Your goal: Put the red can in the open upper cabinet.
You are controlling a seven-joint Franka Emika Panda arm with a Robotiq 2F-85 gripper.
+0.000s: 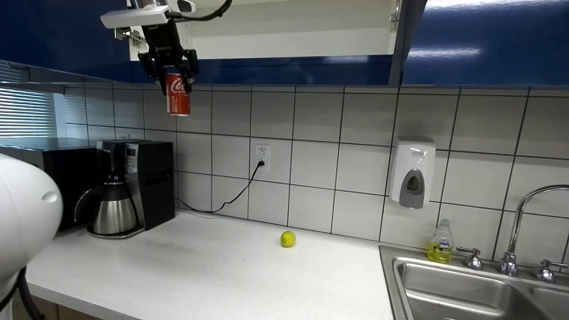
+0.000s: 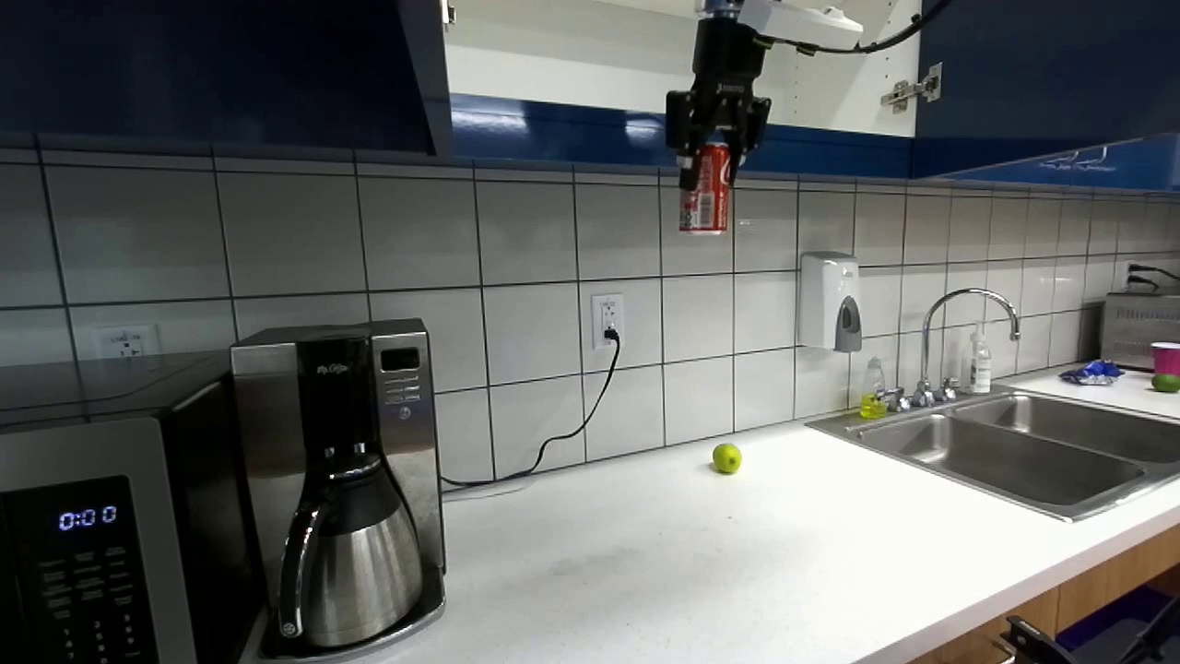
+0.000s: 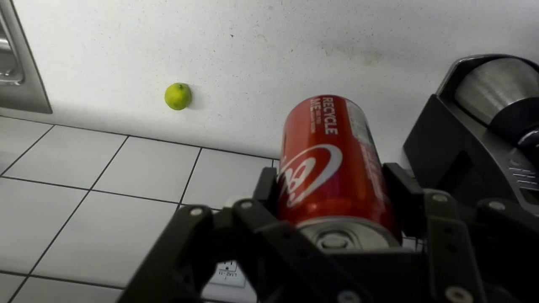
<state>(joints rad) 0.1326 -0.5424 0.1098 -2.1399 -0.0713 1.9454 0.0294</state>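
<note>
The red can (image 1: 178,104) is held upright in the air, high above the counter; it also shows in an exterior view (image 2: 705,214) and in the wrist view (image 3: 328,139). My gripper (image 1: 177,88) points down and is shut on the can's upper part, one finger on each side, as the wrist view (image 3: 334,185) shows. The can's silvery top faces the palm. The open upper cabinet (image 1: 293,41) shows its pale interior in both exterior views (image 2: 572,51). In both, the gripper overlaps the cabinet's blue bottom edge and the can appears below that edge.
A cabinet door (image 2: 1051,83) with hinges stands open beside the opening. A yellow-green ball (image 1: 288,239) lies on the white counter (image 1: 222,266). A coffee maker (image 1: 153,182), microwave (image 2: 83,516), soap dispenser (image 1: 413,173) and sink (image 1: 391,275) stand around. A cable (image 1: 204,18) hangs from the wrist.
</note>
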